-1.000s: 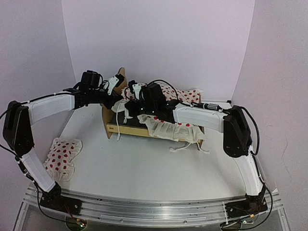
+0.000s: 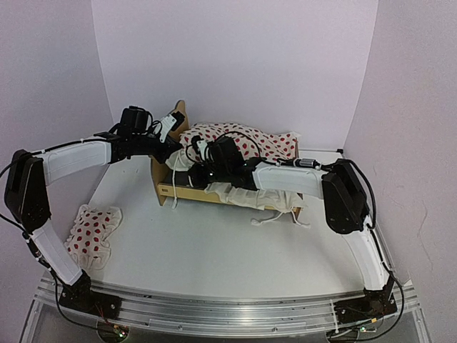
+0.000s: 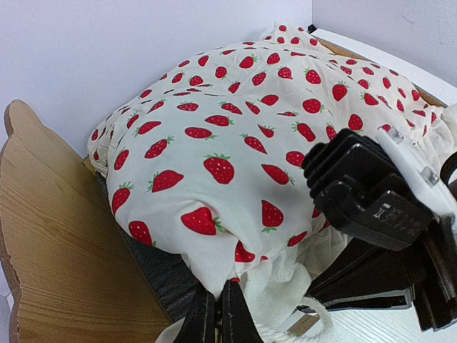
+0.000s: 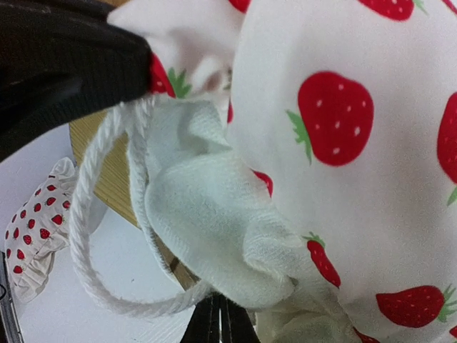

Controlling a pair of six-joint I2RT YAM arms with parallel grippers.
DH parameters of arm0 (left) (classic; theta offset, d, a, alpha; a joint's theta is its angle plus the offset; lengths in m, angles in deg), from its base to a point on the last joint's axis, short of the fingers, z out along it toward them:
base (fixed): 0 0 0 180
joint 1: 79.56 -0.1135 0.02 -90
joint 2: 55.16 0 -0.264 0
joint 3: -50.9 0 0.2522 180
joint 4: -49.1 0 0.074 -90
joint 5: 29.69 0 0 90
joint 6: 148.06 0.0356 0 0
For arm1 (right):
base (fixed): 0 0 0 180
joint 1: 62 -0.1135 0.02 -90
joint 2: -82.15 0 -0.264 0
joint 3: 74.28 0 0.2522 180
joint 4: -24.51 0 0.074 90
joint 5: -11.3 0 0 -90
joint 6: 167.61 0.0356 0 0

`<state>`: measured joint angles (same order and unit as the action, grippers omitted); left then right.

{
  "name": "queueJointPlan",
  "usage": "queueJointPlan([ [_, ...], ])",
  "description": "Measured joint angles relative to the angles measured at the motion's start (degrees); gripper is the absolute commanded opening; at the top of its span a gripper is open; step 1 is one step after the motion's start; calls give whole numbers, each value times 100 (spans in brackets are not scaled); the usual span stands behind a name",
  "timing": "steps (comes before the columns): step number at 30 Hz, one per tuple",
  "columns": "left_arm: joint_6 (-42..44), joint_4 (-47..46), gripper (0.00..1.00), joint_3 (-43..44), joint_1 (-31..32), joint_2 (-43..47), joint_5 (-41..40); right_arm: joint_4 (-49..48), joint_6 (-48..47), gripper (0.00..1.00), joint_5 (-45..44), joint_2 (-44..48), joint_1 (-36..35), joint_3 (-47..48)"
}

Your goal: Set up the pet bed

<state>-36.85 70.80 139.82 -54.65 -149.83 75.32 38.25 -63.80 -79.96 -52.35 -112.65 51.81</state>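
The pet bed (image 2: 187,191) is a light plywood frame at the back of the table, with its scalloped headboard (image 3: 57,236) on the left. A strip of its dark grey mattress (image 3: 158,275) shows beside the headboard. A cream strawberry-print cloth (image 2: 243,139) lies bunched over the bed, and its ruffle hangs over the near side rail. My left gripper (image 3: 214,318) is shut on the cloth's edge (image 3: 214,214) near the headboard. My right gripper (image 4: 218,320) is shut on the cloth's white ruffle (image 4: 207,214), close beside the left gripper. A white cord loop (image 4: 86,214) hangs from the ruffle.
A small red-dotted pillow (image 2: 93,232) lies on the table at the near left, also in the right wrist view (image 4: 36,229). Loose white cords (image 2: 275,216) trail off the bed's near right side. White walls stand close behind and beside the table.
My right gripper has moved down with the cloth's ruffle in it. The cloth now lies flatter over the bed. The left arm has barely moved.
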Motion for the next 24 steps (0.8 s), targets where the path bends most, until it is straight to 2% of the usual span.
queueJointPlan([
  [16, 0, 0, 0, 0, -9, 0, 42, 49, -6, 0, -121, -384, 67, 46],
  [20, 0, 3, 0, -1, -11, 0, 44, 483, -136, 0, -105, -686, 120, 628],
  [24, 1, 16, 0, -47, -11, 0, 64, 1365, -433, 0, 199, -960, 155, 1313],
])
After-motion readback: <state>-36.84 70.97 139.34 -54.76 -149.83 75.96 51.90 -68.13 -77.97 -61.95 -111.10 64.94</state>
